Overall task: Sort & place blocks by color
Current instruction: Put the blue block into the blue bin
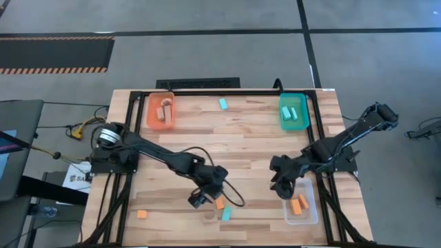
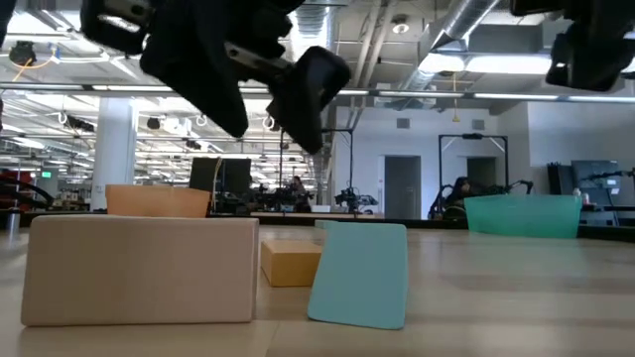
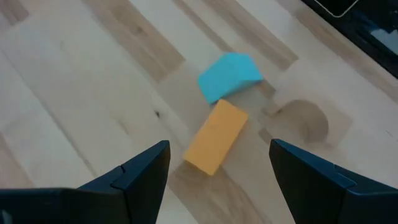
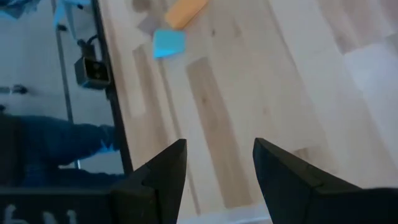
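Three blocks lie together near the table's near edge: an orange block (image 1: 220, 204) (image 3: 216, 137), a light blue block (image 1: 226, 215) (image 3: 229, 76) and a pale wood block (image 1: 210, 217) (image 3: 301, 118). My left gripper (image 1: 198, 200) (image 3: 217, 171) hovers open just left of them, its fingers standing apart on either side of the orange block's near end and above it. My right gripper (image 1: 282, 189) (image 4: 217, 168) is open and empty over bare table, beside the clear tray (image 1: 310, 213). Lone blocks: a light blue one (image 1: 223, 104) and an orange one (image 1: 142, 214).
The orange tray (image 1: 150, 114) at the far left holds pale wood blocks. The teal tray (image 1: 303, 114) at the far right holds light blue blocks, and the clear tray holds orange blocks (image 1: 298, 204). The arm's own cable loops in the air beside my left gripper. A black frame rims the table.
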Controlling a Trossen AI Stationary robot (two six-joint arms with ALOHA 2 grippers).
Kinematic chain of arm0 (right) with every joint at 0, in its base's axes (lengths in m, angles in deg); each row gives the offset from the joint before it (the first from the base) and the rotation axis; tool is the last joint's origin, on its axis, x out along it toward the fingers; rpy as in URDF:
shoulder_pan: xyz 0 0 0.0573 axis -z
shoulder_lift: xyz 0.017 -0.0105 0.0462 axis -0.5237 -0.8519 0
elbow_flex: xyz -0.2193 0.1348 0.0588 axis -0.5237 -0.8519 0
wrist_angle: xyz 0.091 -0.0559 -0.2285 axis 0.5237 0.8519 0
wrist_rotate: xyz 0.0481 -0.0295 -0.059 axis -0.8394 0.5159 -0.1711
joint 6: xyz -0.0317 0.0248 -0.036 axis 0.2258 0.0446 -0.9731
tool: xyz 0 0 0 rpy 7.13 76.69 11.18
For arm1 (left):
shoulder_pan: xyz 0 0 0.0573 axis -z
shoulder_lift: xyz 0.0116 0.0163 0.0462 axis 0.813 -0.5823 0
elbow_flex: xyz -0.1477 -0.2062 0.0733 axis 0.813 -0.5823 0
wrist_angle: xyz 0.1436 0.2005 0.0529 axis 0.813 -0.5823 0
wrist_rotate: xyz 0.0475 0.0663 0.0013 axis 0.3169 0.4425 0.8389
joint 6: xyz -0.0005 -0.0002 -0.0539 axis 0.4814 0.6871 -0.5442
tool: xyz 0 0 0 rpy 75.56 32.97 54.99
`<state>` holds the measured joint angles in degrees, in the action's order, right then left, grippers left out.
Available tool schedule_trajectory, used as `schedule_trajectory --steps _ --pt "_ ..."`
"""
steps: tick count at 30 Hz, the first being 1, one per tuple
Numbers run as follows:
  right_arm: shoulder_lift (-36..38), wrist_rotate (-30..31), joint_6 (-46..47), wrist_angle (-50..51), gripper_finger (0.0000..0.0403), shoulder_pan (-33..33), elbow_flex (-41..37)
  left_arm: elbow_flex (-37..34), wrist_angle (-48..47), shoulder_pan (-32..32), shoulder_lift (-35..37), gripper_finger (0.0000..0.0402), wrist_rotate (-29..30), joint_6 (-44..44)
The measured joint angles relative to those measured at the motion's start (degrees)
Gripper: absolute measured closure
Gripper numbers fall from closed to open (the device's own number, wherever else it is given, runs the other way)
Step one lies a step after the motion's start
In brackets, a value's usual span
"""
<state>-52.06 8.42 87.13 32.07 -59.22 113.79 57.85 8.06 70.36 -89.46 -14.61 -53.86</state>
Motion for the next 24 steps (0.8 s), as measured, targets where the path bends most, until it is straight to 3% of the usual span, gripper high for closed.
schedule_trajectory --steps 6,11,20,24 --pt "0.0 0.54 -0.16 1.61 0.0196 -4.47 0.0 7.8 -6.81 2.27 -1.73 0.0136 -0.16 0.6" --pt "0.0 0.89 -3.16 2.88 0.0196 -5.0 0.0 9.29 -8.18 6.19 -1.68 0.0136 0.42 -9.65" --pt "0.78 0.69 -9.31 7.61 0.0196 -4.98 0.0 8.98 -7.52 16.55 -2.96 0.0136 17.93 -36.08" --pt "1.41 0.69 -12.26 8.52 0.0196 -4.97 0.0 8.98 -6.27 20.34 -4.17 0.0136 22.39 -45.62"
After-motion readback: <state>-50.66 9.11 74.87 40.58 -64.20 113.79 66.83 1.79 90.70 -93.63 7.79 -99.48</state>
